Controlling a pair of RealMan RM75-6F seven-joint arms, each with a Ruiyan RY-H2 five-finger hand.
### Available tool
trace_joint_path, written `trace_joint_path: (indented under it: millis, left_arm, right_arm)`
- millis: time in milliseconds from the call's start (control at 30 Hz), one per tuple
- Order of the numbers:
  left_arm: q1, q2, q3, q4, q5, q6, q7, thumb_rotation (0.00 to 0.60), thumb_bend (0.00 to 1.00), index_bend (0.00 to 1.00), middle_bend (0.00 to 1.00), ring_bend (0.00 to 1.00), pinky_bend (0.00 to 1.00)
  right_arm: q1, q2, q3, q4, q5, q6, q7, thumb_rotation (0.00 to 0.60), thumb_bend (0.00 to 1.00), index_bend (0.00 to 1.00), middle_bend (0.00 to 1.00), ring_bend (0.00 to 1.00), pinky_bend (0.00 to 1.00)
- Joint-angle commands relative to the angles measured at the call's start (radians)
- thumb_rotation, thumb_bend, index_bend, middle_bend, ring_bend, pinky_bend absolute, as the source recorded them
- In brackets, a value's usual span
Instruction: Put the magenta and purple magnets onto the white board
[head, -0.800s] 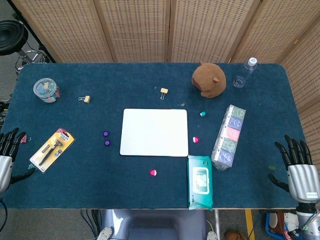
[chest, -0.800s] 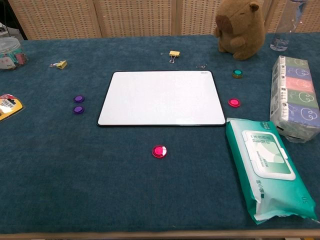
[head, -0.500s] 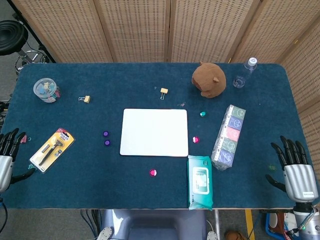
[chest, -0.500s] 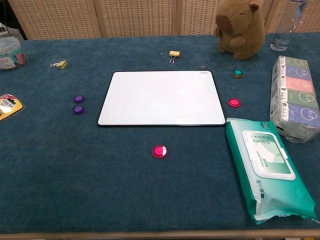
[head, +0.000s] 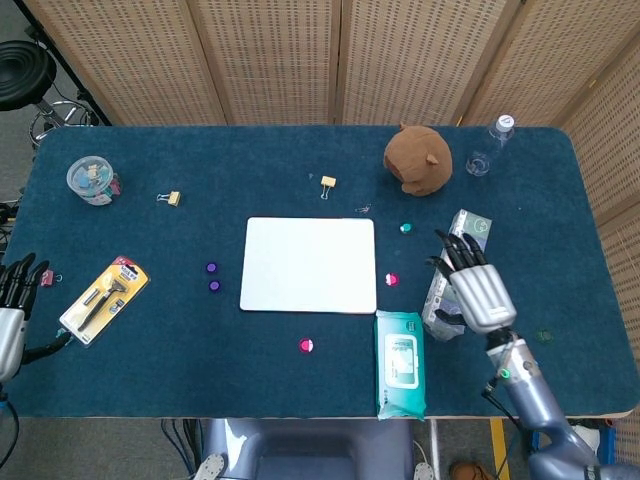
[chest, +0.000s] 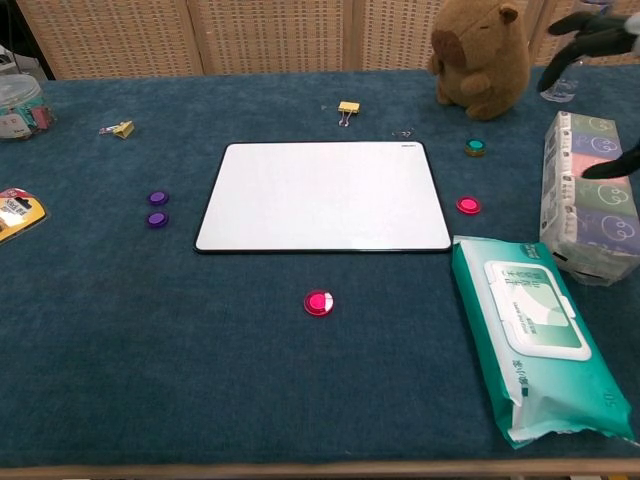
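The white board (head: 309, 264) (chest: 322, 195) lies flat mid-table with nothing on it. Two purple magnets (head: 211, 268) (head: 214, 286) (chest: 158, 198) (chest: 157, 219) sit just left of it. One magenta magnet (head: 306, 346) (chest: 319, 302) lies in front of the board, another (head: 392, 279) (chest: 468, 205) off its right edge. My right hand (head: 470, 283) (chest: 600, 60) hovers open over the tissue pack, fingers spread, right of that magnet. My left hand (head: 14, 300) rests open at the table's left edge, holding nothing.
A tissue pack (head: 459, 262) and a green wipes packet (head: 400, 362) lie right of the board. A teal magnet (head: 406, 228), brown plush (head: 418, 158), bottle (head: 490, 145), yellow clips (head: 327, 182) (head: 171, 198), a jar (head: 92, 180) and a razor pack (head: 103, 298) are scattered around.
My right hand has swung from the table's right edge leftward, to over the tissue pack. The left hand and all the magnets stay put.
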Motion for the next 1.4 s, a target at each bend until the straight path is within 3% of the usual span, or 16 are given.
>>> trace_joint_path:
  millis: [33,200,500,600,833,1067,1400]
  left_arm:
    - [-0.003,0.002,-0.003,0.0,-0.009,-0.009,-0.007,0.6,0.03,0.0,0.0,0.0,0.0]
    - [-0.005,0.009,-0.005,-0.003,-0.018,-0.016,-0.015,0.6,0.03,0.0,0.0,0.0,0.0]
    - [-0.01,0.011,-0.008,-0.006,-0.032,-0.032,-0.013,0.6,0.03,0.0,0.0,0.0,0.0]
    - [-0.01,0.01,-0.009,-0.006,-0.035,-0.032,-0.01,0.6,0.03,0.0,0.0,0.0,0.0]
    - [-0.013,0.007,-0.01,-0.008,-0.043,-0.041,0.0,0.6,0.03,0.0,0.0,0.0,0.0]
    - [-0.013,0.004,-0.011,-0.01,-0.049,-0.041,0.007,0.6,0.03,0.0,0.0,0.0,0.0]
    - [-0.013,0.007,-0.013,-0.011,-0.053,-0.041,0.0,0.6,0.03,0.0,0.0,0.0,0.0]
  right_arm:
    - [0.107,-0.118,0.042,0.072,0.156,-0.122,-0.117,0.6,0.0,0.32,0.0,0.0,0.0]
    - [0.177,-0.211,0.047,0.175,0.276,-0.167,-0.178,0.6,0.0,0.37,0.0,0.0,0.0]
    - [0.248,-0.283,0.035,0.303,0.389,-0.209,-0.217,0.6,0.03,0.37,0.0,0.0,0.0]
    - [0.26,-0.289,0.034,0.322,0.409,-0.213,-0.222,0.6,0.09,0.38,0.0,0.0,0.0]
    - [0.286,-0.29,0.031,0.347,0.455,-0.228,-0.223,0.6,0.12,0.4,0.0,0.0,0.0]
    - [0.312,-0.289,0.021,0.362,0.499,-0.242,-0.226,0.6,0.21,0.41,0.0,0.0,0.0]
    - [0.348,-0.305,0.01,0.38,0.556,-0.243,-0.243,0.6,0.22,0.41,0.0,0.0,0.0]
